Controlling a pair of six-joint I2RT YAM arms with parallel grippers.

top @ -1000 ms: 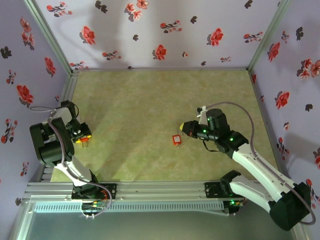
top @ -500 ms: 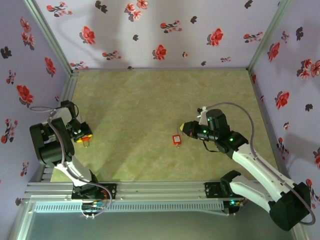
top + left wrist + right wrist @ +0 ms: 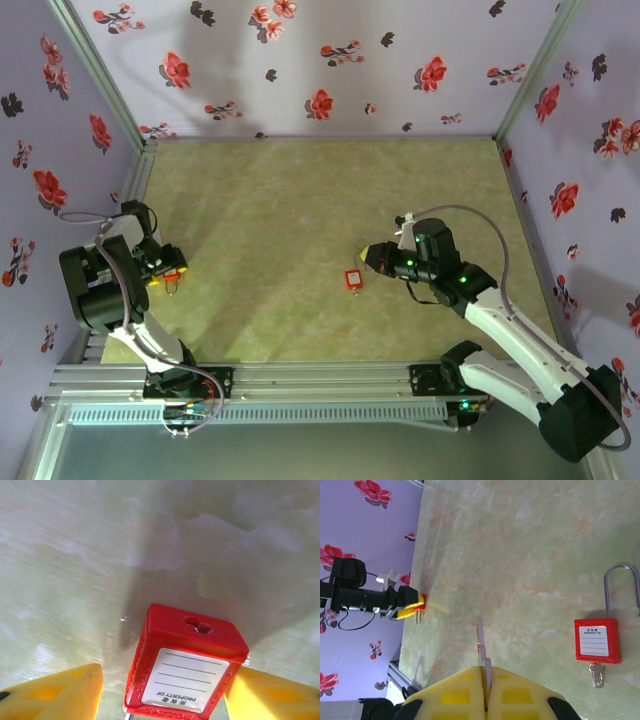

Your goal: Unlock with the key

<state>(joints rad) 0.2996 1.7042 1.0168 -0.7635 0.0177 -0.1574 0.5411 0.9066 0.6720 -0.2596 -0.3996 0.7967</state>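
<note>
A red padlock [image 3: 186, 666] with a white label sits between my left gripper's [image 3: 165, 675] yellow fingers [image 3: 52, 695], keyhole end facing away from the palm. In the top view that gripper [image 3: 165, 272] is at the table's left edge, closing on the padlock [image 3: 174, 269]. The right wrist view shows the same padlock [image 3: 422, 600] with its shackle [image 3: 419, 616] hanging free. My right gripper [image 3: 485, 669] is shut on a silver key [image 3: 481, 640], whose blade points towards the left gripper. In the top view the right gripper [image 3: 372, 256] hovers at centre right.
A second red padlock [image 3: 353, 279] lies flat on the green table [image 3: 280, 200] just left of my right gripper; in the right wrist view this padlock [image 3: 596, 640] has its shackle raised and a small ring at its base. Floral walls [image 3: 300, 60] enclose the table.
My left gripper has stayed in place with the padlock in it. The right arm and the padlock on the table have not moved.
</note>
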